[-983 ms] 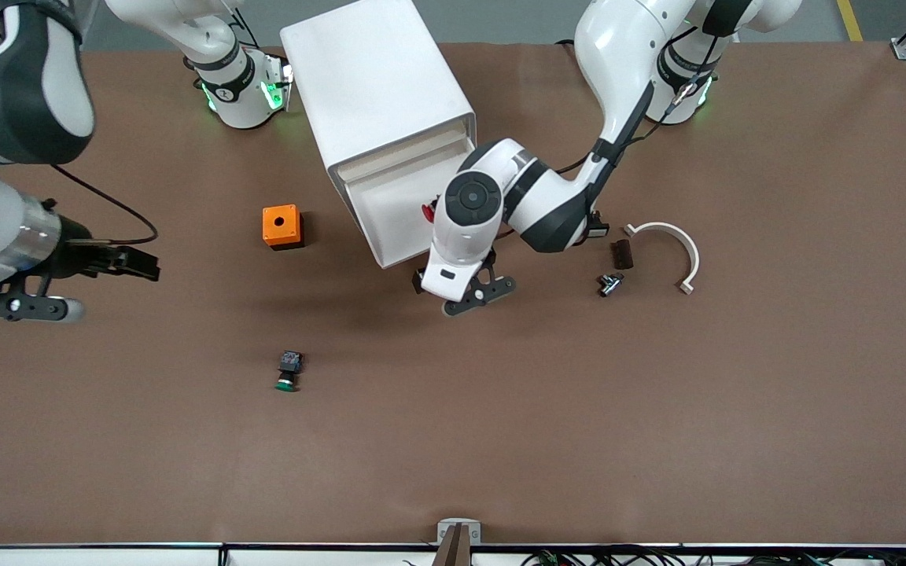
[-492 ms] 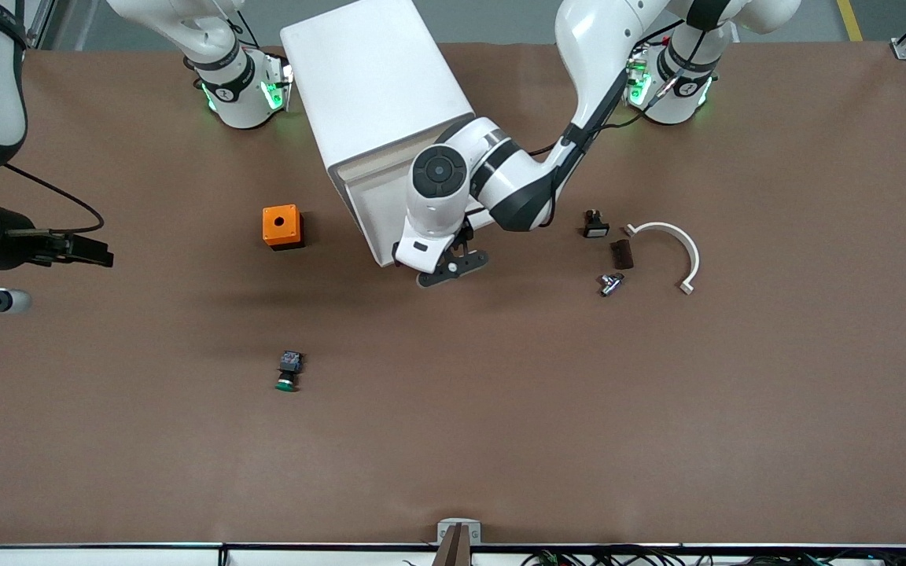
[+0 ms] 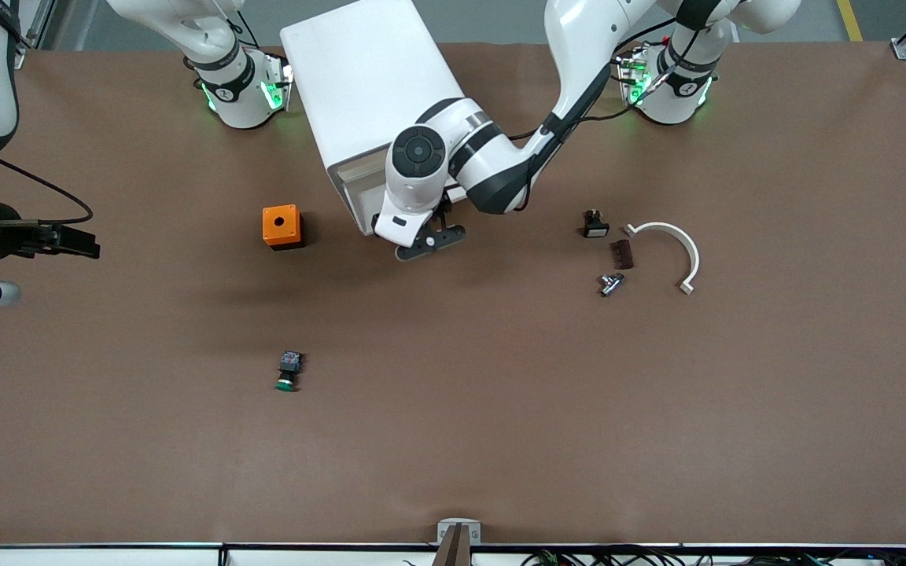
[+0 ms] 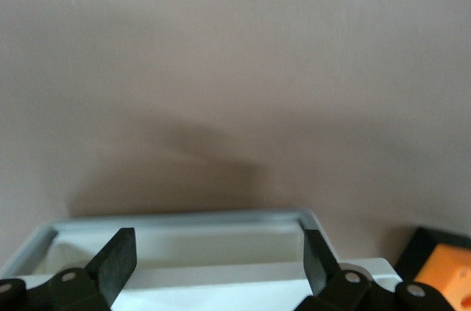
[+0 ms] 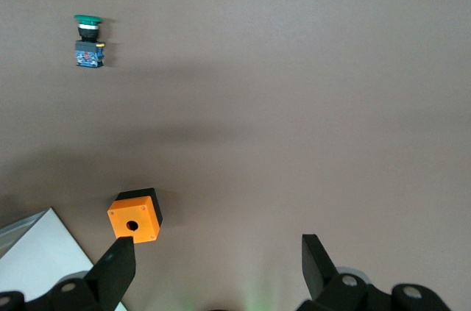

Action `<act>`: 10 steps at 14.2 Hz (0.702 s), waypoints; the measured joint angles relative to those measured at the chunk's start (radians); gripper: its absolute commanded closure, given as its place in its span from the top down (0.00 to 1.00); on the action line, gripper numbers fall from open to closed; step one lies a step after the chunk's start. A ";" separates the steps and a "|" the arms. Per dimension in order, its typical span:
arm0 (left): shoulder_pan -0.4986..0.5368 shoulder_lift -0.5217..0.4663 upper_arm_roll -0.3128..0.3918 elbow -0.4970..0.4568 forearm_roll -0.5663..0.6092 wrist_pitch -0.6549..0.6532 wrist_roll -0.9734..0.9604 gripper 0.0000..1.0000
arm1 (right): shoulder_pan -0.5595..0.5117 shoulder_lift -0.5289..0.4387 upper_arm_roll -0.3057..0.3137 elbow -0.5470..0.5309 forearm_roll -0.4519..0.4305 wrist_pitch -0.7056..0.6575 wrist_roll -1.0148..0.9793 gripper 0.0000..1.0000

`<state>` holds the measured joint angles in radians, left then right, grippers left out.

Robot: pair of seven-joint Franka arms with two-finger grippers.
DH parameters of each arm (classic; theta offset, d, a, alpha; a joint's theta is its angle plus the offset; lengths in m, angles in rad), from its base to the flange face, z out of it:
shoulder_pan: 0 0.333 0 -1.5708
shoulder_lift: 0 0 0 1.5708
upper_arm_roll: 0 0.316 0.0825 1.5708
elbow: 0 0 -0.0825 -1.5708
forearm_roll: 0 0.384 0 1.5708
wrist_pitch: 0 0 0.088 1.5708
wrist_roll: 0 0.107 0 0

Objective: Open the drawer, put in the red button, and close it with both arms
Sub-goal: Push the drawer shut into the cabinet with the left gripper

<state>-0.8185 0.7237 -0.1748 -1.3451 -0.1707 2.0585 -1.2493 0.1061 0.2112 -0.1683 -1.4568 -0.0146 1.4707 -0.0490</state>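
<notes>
The left gripper [image 3: 424,238], open, has pushed the drawer [image 3: 359,189] partly shut at upper centre. The right gripper [image 3: 79,241], open, waits at the frame's edge.

We see the cabinet [image 3: 378,86] near the arms' bases, the box with a hole [image 3: 281,226] beside its drawer [image 3: 362,192], and the capped switch [image 3: 289,370] nearer the front camera.

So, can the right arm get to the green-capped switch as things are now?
Probably yes. The green-capped switch lies alone on bare table, nothing beside it. The right gripper, jaws open, hangs toward that end.
</notes>
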 measured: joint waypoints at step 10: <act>-0.005 0.016 -0.038 -0.030 -0.184 -0.001 -0.011 1.00 | -0.002 -0.001 -0.002 0.091 -0.014 -0.022 -0.006 1.00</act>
<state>-0.8234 0.7394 -0.2131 -1.3755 -0.3550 2.0574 -1.2599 0.1043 0.2107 -0.1700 -1.3660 -0.0285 1.4485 -0.0554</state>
